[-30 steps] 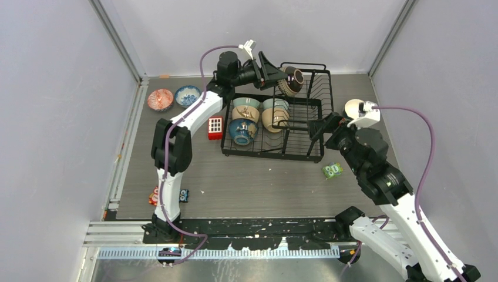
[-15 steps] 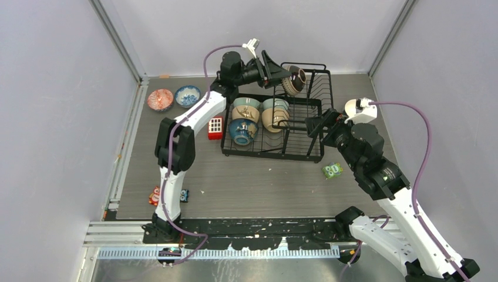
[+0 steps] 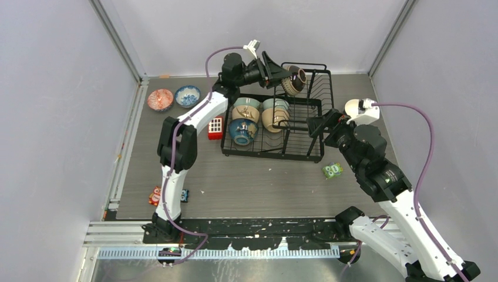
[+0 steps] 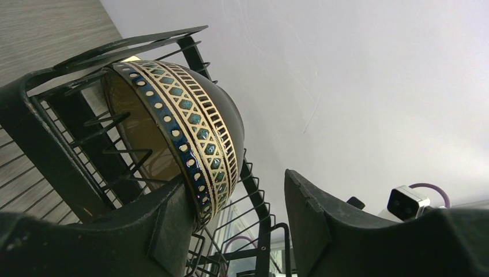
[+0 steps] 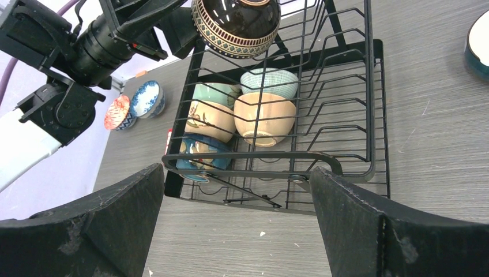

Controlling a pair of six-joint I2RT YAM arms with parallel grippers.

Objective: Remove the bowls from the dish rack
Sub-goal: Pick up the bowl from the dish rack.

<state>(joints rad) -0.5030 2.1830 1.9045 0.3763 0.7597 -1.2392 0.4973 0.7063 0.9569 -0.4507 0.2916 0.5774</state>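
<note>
The black wire dish rack (image 3: pixel 300 147) stands mid-table. A dark brown bowl with a patterned band (image 3: pixel 293 80) (image 4: pixel 196 124) (image 5: pixel 236 23) leans on edge in its raised back section. My left gripper (image 3: pixel 284 77) (image 4: pixel 236 182) is open astride that bowl's rim: one finger (image 4: pixel 167 225) touches the rim, the other (image 4: pixel 314 222) stands clear of the outer wall. Several bowls sit in the rack's tray: pale green (image 3: pixel 246 104), tan (image 5: pixel 262 115), dark blue (image 3: pixel 242 130). My right gripper (image 3: pixel 315 124) (image 5: pixel 236 172) hangs open and empty at the rack's right end.
A red patterned bowl (image 3: pixel 160 98) and a blue-and-white bowl (image 3: pixel 187 94) sit on the table at the far left. A pale bowl (image 5: pixel 477 40) lies right of the rack. A red block (image 3: pixel 215 127), a green toy (image 3: pixel 332 170) and small toys (image 3: pixel 156 195) lie about.
My left gripper has pushed slightly further right over the dark bowl's rim and its jaws have narrowed. The right arm held almost still.
</note>
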